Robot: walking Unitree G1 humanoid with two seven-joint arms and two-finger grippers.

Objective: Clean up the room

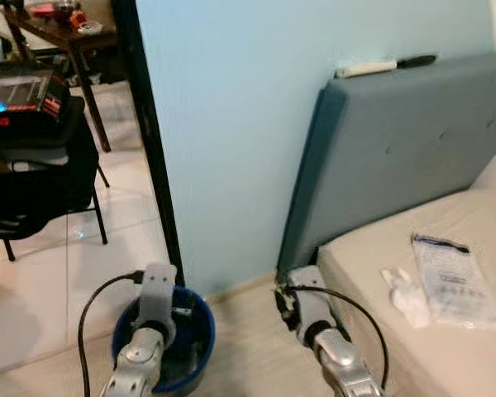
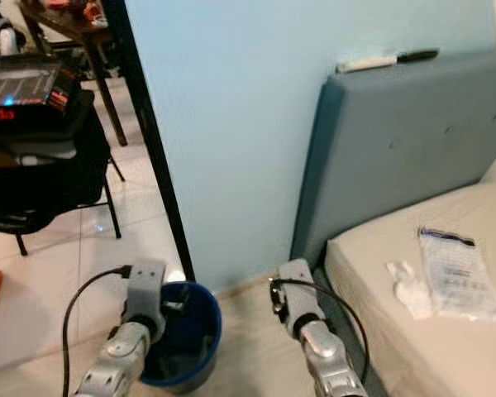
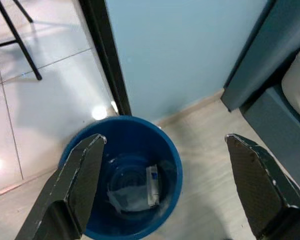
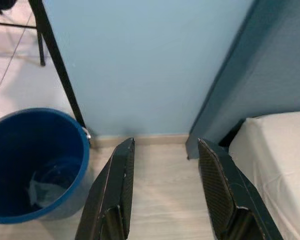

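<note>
Directly below your left gripper [image 3: 165, 185], fingers spread wide and empty, a blue bin [image 3: 121, 175] holds crumpled plastic scraps [image 3: 135, 190]. Your right gripper [image 4: 165, 192] hovers released over bare floor nearby. Farther right, on the mattress [image 1: 372, 273], lie a tissue [image 1: 405, 294] and a plastic packet [image 1: 453, 279].

**Right wrist: parted fingers over pale floor, blue bin to one side**

The right gripper [image 4: 162, 192] holds its two black fingers [image 4: 110, 200] apart over a pale wood-look floor [image 4: 160, 205]. At about nine o'clock stands a blue bin [image 4: 65, 150] with what may be crumpled clear plastic [image 4: 45, 187] inside. A black post [image 4: 57, 65] rises beside its rim. At twelve o'clock stands a light blue wall [image 4: 140, 60]; at two, a grey-blue headboard [image 4: 260, 75]; at four, a white mattress [image 4: 280, 150].
</note>
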